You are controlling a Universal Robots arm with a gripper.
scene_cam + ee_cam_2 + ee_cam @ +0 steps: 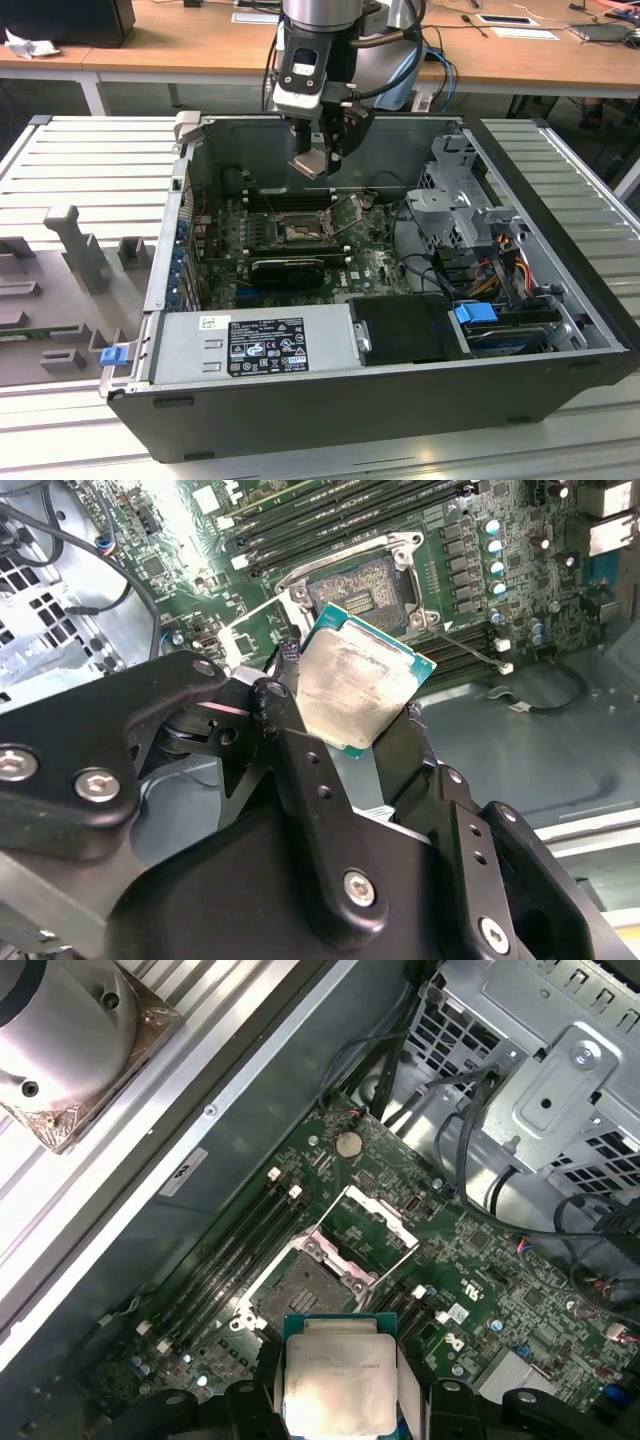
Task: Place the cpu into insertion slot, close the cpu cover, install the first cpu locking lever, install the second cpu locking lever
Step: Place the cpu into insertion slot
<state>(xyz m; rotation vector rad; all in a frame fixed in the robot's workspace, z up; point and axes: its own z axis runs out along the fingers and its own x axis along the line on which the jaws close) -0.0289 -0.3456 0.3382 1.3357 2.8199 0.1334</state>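
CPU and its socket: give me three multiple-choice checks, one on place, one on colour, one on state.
1. Where is the cpu relative to the insertion slot? A seated in it; B clear of it, gripped in the end effector; C lying flat beside it.
2. The cpu's top is: A black; B red; C silvery-beige.
3. The cpu cover is: A swung open; B shut over the slot; C bent in half.
Answers: 1 B, the end effector clamps its edges and the slot lies empty. 2 C, pale metal shows in both wrist views. 3 A, its frame is off the slot, which is bare.
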